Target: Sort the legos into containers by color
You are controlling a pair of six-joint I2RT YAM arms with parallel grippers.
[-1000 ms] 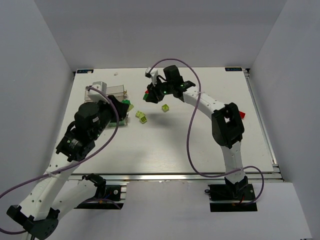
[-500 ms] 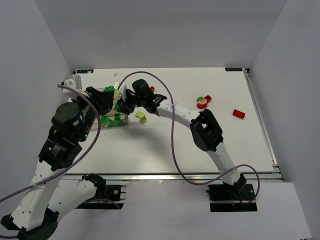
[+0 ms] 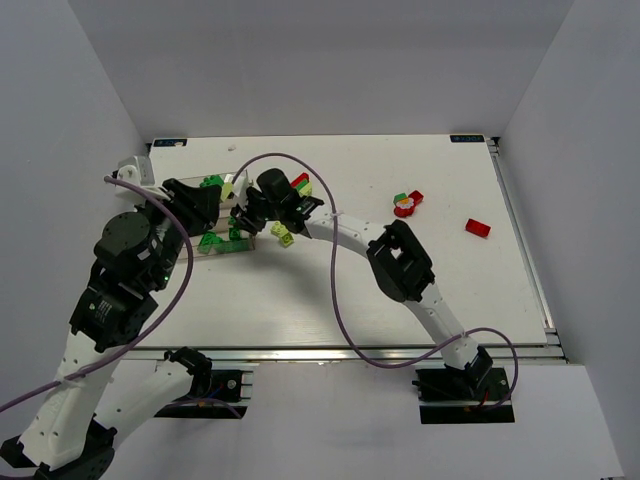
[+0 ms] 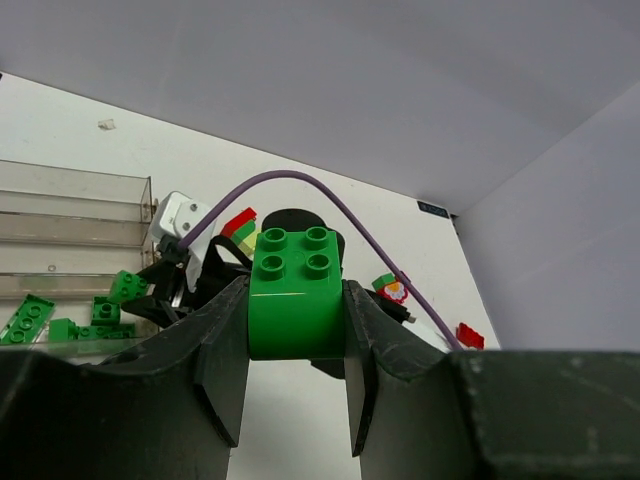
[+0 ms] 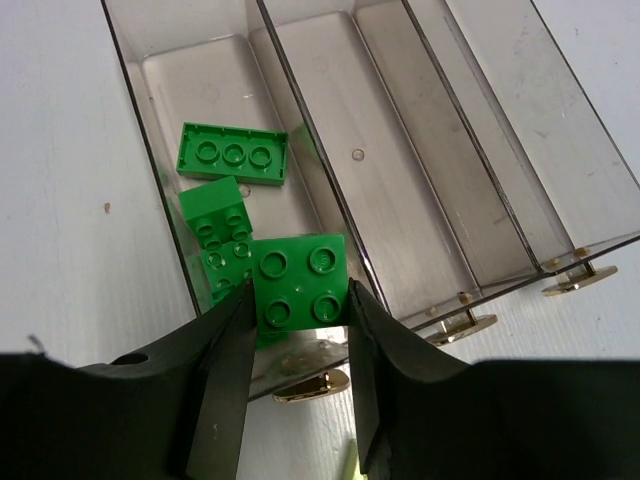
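The clear tray [image 3: 222,190] stands at the table's left and also shows in the right wrist view [image 5: 420,150]. Its near compartment holds several dark green legos [image 5: 232,155]. My right gripper [image 3: 243,212] is shut on a dark green lego [image 5: 300,280] just above that compartment's near end. My left gripper [image 3: 205,195] is shut on another dark green lego [image 4: 297,290], held above the tray's back middle. Lime legos [image 3: 283,233] lie just right of the tray. A red, green and white piece [image 3: 405,203] and a red lego [image 3: 477,228] lie to the right.
The right arm reaches across the table's middle to the tray, its purple cable [image 3: 345,300] looping over the table. Both grippers are close together over the tray. The tray's other compartments [image 5: 500,130] hold nothing in the right wrist view.
My right gripper has moved left from the table's middle to the tray. My left gripper has drawn back from the tray's right edge to above its back middle, holding a green lego.
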